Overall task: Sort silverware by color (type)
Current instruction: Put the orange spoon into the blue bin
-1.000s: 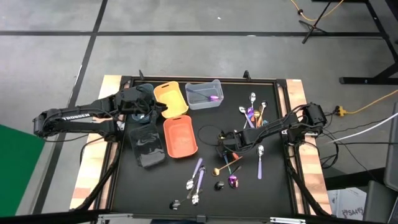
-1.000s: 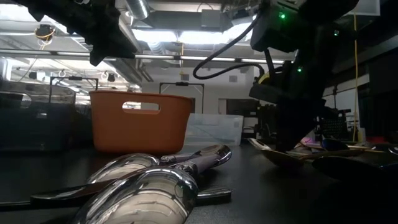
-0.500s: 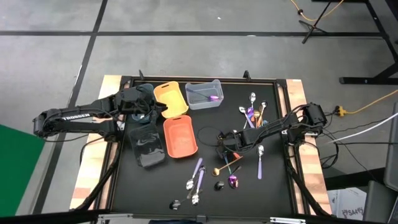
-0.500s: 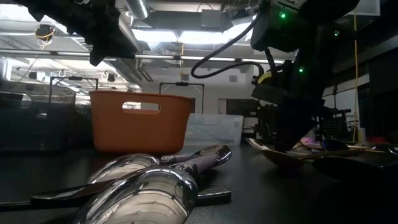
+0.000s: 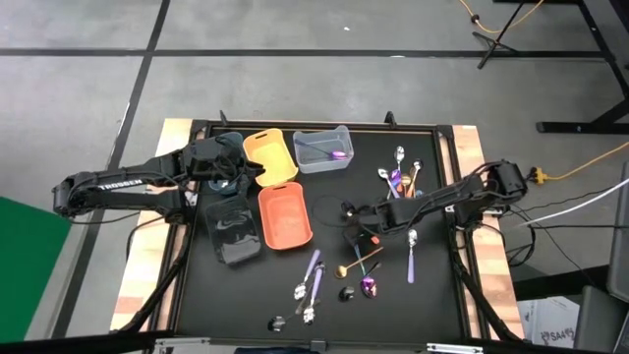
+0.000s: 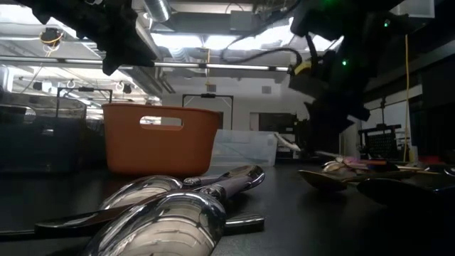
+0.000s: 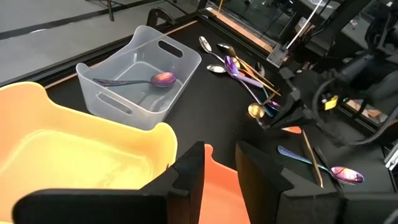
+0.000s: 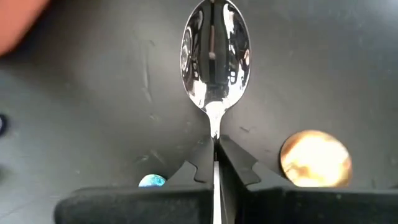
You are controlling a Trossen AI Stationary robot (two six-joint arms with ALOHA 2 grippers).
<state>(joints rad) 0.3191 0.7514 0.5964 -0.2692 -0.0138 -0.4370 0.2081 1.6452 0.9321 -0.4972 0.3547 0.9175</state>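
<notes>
Between the right tool's (image 8: 215, 163) pinching tips, a silver spoon (image 8: 214, 59) is sticking forward, now lifting off the surface (image 5: 432, 285).

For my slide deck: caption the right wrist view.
Right claw shut on a silver spoon, held over the black table near a gold spoon bowl.

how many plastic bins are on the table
5, grouped at the table's left half: yellow bin at the back, blue bin to its left under the left arm, clear bin to the yellow one's right holding a purple spoon, orange bin nearer the middle, dark bin left of the orange one.
</notes>
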